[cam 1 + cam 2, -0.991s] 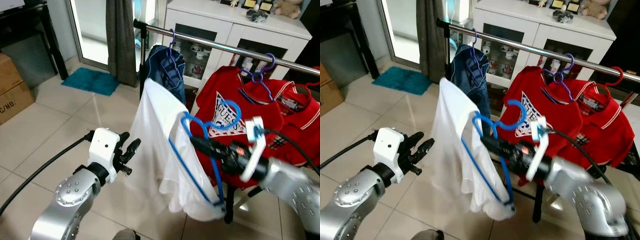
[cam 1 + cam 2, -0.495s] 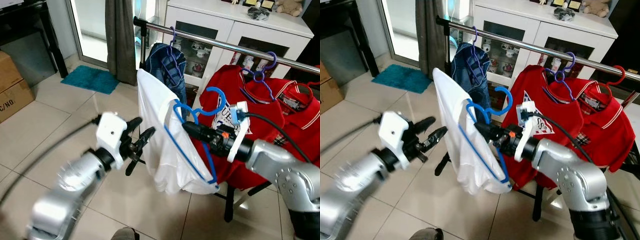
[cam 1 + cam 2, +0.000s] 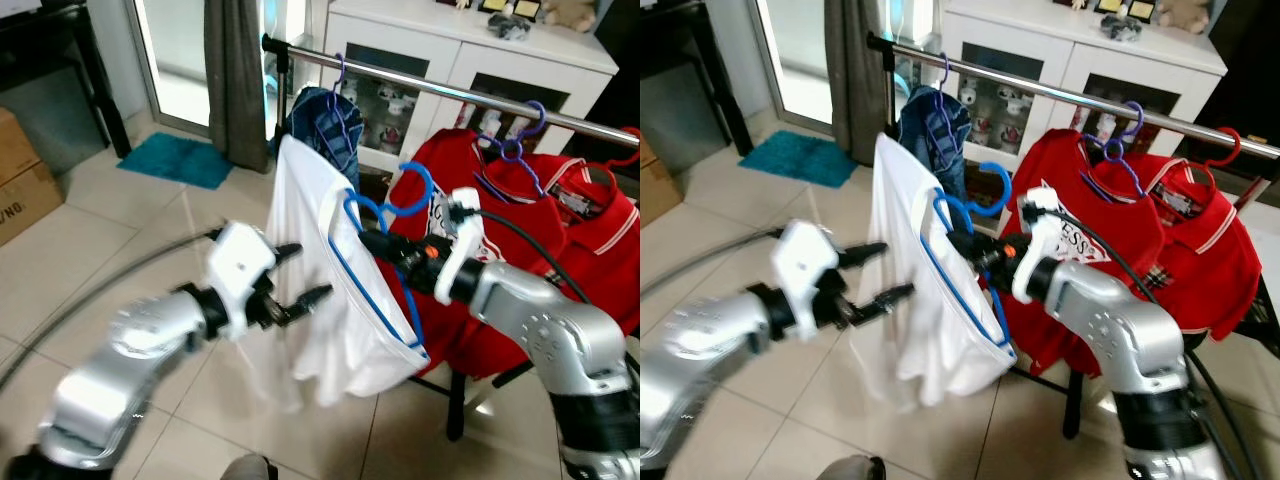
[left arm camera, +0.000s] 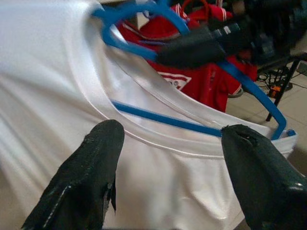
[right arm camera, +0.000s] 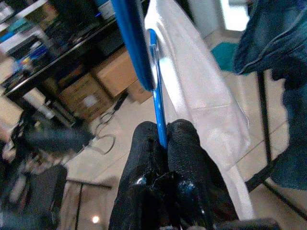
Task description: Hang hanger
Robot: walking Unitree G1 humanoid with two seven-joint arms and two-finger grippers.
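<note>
Taking the rail (image 3: 440,88) as the landmark: low and to the left of it, well short of the bar, the left gripper (image 3: 295,275) reaches toward the white shirt (image 3: 320,270) with its fingers (image 4: 86,177) spread apart, empty, just beside the cloth near the collar.

The shirt hangs on the blue hanger (image 3: 375,265), in front of the rail and below it. Its hook (image 3: 415,190) points up toward the bar but has not caught it. The hanger is tilted, one shoulder low, and the shirt sags toward that low end.

Behind the shirt, a denim garment (image 3: 325,125) hangs from the rail's left end on a purple hanger.

The right gripper (image 3: 375,243), below the rail's middle, is clamped on the blue hanger; in the right wrist view its fingers (image 5: 182,143) pinch the thin blue wire between them.

To the right, two red shirts (image 3: 520,210) hang on the rail.

Judged risks: the grip is a narrow pinch on a slim wire, so the hanger could swivel in the fingers and turn the hook away from the bar as it rises. The tilt could let the shirt slide off the low shoulder. The free stretch of rail between denim and red shirts is short, so the hook could snag a neighbouring hanger. The left fingers might tug the cloth.
</note>
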